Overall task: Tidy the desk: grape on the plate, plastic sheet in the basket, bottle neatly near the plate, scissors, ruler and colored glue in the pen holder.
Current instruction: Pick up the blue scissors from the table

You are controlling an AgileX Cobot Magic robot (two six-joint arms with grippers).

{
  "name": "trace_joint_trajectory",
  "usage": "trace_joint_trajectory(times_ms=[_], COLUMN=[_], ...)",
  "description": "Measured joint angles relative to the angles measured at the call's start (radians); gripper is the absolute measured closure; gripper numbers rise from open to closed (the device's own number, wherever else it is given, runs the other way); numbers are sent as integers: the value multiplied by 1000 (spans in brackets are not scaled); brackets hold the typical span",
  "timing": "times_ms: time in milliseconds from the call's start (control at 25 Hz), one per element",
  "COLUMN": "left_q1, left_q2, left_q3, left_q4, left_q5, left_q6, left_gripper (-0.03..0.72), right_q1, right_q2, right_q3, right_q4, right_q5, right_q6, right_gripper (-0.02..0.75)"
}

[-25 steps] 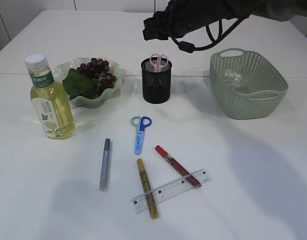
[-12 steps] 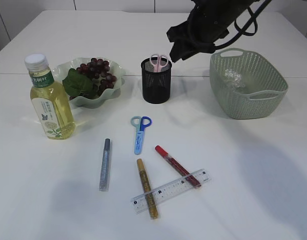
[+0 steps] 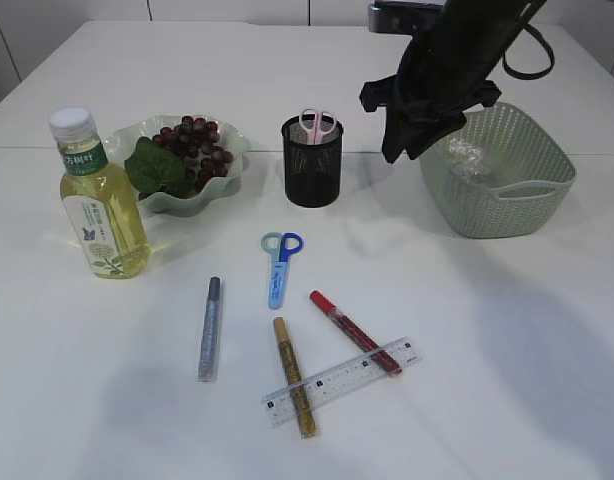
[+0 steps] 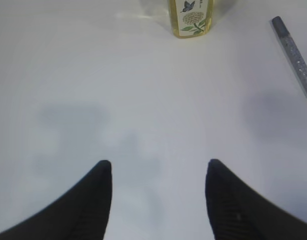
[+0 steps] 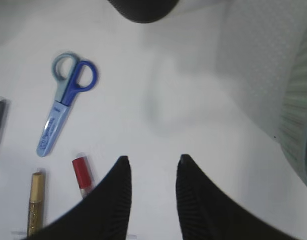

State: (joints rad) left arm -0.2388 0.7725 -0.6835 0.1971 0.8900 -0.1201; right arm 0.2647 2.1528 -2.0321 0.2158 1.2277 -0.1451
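Observation:
The yellow bottle (image 3: 99, 200) stands left of the plate (image 3: 227, 172), which holds the grape bunch (image 3: 195, 145). Pink scissors (image 3: 317, 122) sit in the black pen holder (image 3: 312, 165). Blue scissors (image 3: 280, 265), silver glue (image 3: 209, 328), gold glue (image 3: 294, 388), red glue (image 3: 352, 330) and the clear ruler (image 3: 342, 380) lie on the table. The plastic sheet (image 3: 467, 155) lies in the green basket (image 3: 502, 200). My right gripper (image 5: 151, 159) hangs open and empty between holder and basket, right of the blue scissors (image 5: 68, 100). My left gripper (image 4: 158, 162) is open over bare table, the bottle (image 4: 191, 17) ahead.
The ruler lies across the gold and red glue sticks. In the right wrist view the basket wall (image 5: 298, 115) is close on the right and the pen holder (image 5: 143, 7) at the top edge. The silver glue (image 4: 293, 50) lies far right in the left wrist view.
My right arm has swung right and down, from above the pen holder to the gap beside the basket. Nothing on the table has moved.

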Motion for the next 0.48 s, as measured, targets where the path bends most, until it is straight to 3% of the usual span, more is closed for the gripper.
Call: trace_joint_trajectory(times_ms=[480], left_q1=[0], left_q2=[0], left_q3=[0], left_q4=[-144], left_q5=[37], left_q6=[0], left_gripper=[253], right_q1=[0], right_q2=[-24], right_q3=[11], right_q4=[-71], right_q5=[6], right_q6=[145], right_gripper=[478])
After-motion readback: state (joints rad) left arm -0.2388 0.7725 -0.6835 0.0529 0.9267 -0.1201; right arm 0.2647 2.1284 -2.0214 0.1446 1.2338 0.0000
